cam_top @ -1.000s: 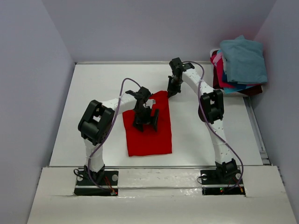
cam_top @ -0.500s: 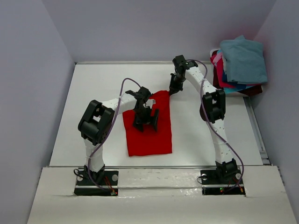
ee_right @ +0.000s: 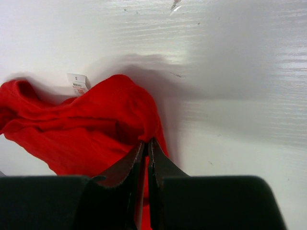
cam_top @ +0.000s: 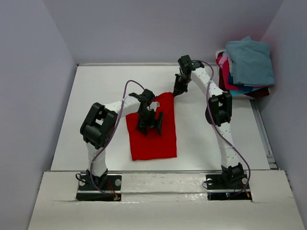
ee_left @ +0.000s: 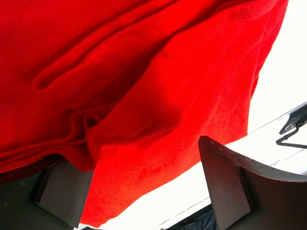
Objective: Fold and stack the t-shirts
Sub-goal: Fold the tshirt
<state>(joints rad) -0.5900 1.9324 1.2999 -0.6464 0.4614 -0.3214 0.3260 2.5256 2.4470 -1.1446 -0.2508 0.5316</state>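
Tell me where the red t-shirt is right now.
In the top view, the red t-shirt lies mid-table between the arms, under the open left gripper, its far right corner pinched by the right gripper.

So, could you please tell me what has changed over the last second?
The right arm's wrist edged slightly rightward and away from the bases; the right pincer stayed shut on the far corner of the red t-shirt. The left pincer stayed open over that shirt, and the stack of shirts at the far right did not move.
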